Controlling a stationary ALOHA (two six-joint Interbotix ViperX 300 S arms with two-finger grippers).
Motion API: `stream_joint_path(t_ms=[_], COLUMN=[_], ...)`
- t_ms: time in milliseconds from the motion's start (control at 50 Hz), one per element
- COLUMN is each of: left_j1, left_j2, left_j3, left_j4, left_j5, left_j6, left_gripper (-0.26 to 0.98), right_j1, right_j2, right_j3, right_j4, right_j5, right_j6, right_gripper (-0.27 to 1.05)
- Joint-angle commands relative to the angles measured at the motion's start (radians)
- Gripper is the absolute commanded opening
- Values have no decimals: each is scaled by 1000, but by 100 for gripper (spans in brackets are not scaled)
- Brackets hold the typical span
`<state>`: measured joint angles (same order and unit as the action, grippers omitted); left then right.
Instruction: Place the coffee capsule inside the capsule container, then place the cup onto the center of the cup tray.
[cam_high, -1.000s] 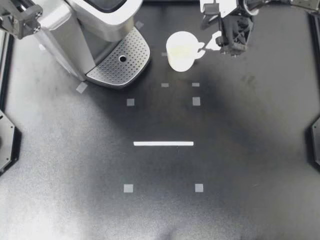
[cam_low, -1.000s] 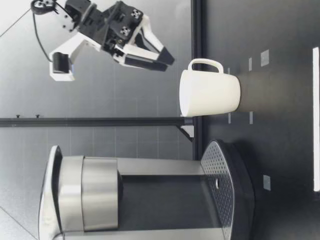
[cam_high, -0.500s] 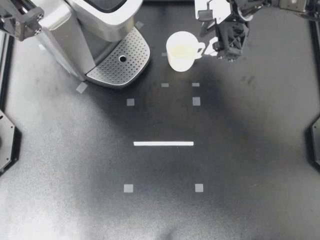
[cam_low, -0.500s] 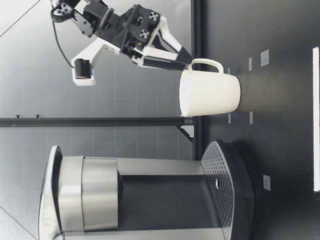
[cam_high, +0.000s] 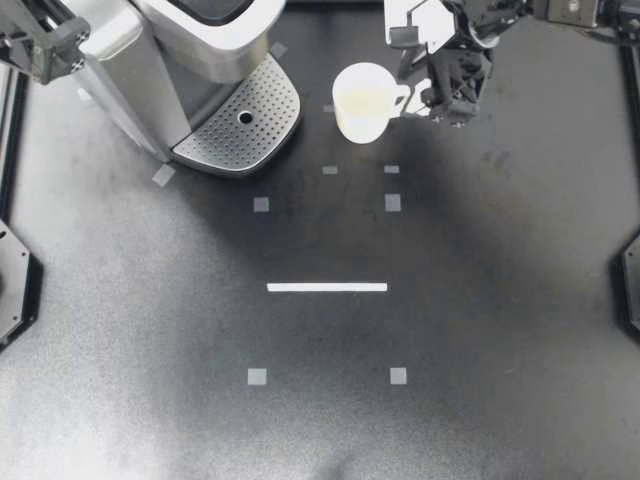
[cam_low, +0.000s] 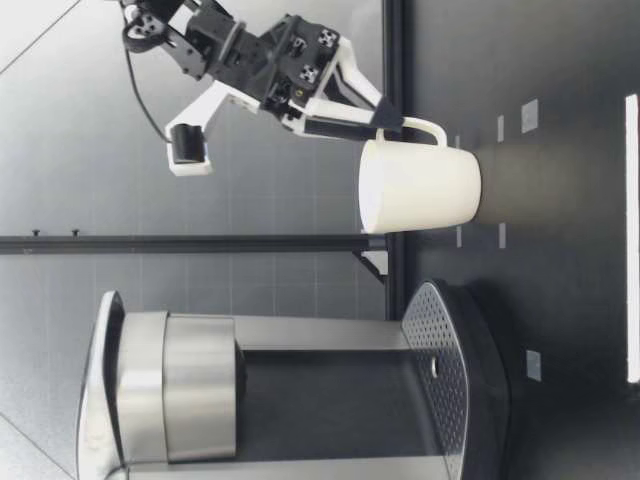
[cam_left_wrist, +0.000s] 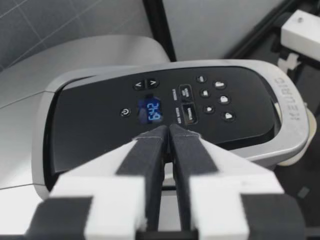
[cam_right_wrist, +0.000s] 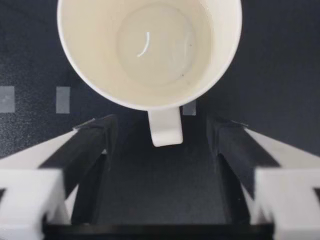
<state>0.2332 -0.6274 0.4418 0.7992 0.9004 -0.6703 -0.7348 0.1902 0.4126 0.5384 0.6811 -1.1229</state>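
Observation:
A white cup (cam_high: 362, 100) stands upright on the table at the back, its handle (cam_high: 403, 97) pointing toward my right gripper (cam_high: 432, 98). That gripper is open and tilted down, with its fingertips to either side of the handle; in the right wrist view the handle (cam_right_wrist: 165, 127) lies between the fingers (cam_right_wrist: 95, 145) without touching them. In the low view its fingertips (cam_low: 385, 118) reach the top of the handle. My left gripper (cam_left_wrist: 167, 132) is shut on nothing, above the coffee machine's control panel (cam_left_wrist: 200, 105). No capsule shows.
The silver coffee machine (cam_high: 180, 50) fills the back left corner, its perforated cup tray (cam_high: 245, 120) just left of the cup. My left arm's wrist (cam_high: 42, 45) sits beside it. A white tape line (cam_high: 327, 287) and small grey squares mark the table.
My right gripper has come down and leftward toward the cup, so its fingertips now flank the handle. The cup and the left arm have not moved.

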Motion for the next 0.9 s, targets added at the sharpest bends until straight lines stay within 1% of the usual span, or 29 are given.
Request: stream_joint_path(t_ms=[0, 240, 680, 780, 880], left_j1=[-2, -2, -2, -2, -2], left_j2=[-6, -6, -8, -6, -8], left_j3=[-9, -6, 8, 9, 11], left_j4=[8, 11, 11, 11, 11], left_j5=[-11, -14, -15, -15, -15], left_j6=[2, 0, -2, -2, -2], left_gripper=[16, 16, 16, 16, 16], right_j1=[-5, -2, 17, 17, 17], right_j2=[-14, 2, 29, 29, 26], right_j3=[-9, -9, -12, -12, -15], right_j4=[5, 6, 14, 14, 15], right_j5=[-8, -8, -31, -35, -35], right_j6=[2, 2, 0, 0, 0], right_gripper=[63, 54, 53, 47, 34])
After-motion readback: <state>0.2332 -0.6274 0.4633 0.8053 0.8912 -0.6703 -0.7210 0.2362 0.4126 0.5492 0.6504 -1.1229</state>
